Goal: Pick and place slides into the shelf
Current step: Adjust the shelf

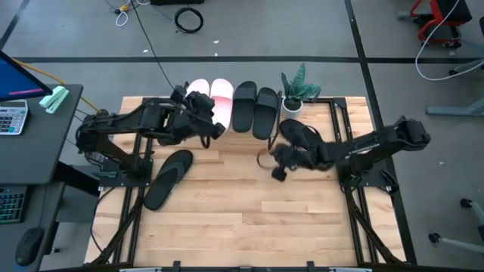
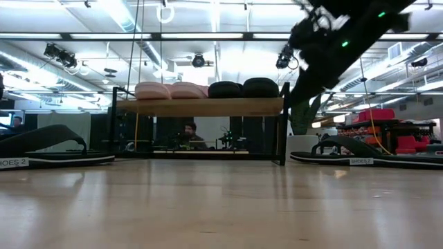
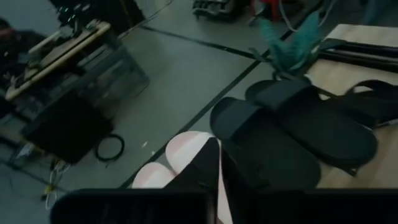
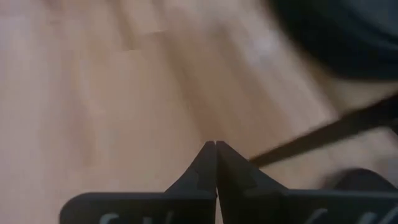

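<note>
Two pale pink slides (image 1: 210, 94) and two black slides (image 1: 255, 109) lie side by side on the shelf (image 2: 201, 106) at the table's far edge. One thin black flip-flop (image 1: 168, 178) lies flat on the tabletop at the left. Another flip-flop (image 1: 301, 136) lies at the right, partly under my right arm. My left gripper (image 3: 219, 163) is shut and empty, raised above the pink slides (image 3: 186, 149), with the black slides (image 3: 292, 134) just beyond. My right gripper (image 4: 215, 163) is shut and empty over bare wood, near the right flip-flop.
A small potted green plant (image 1: 296, 89) stands at the shelf's right end. Bare plank tabletop (image 1: 257, 219) stretches across the near half. A desk with a calculator (image 1: 11, 117) stands off the table's left side.
</note>
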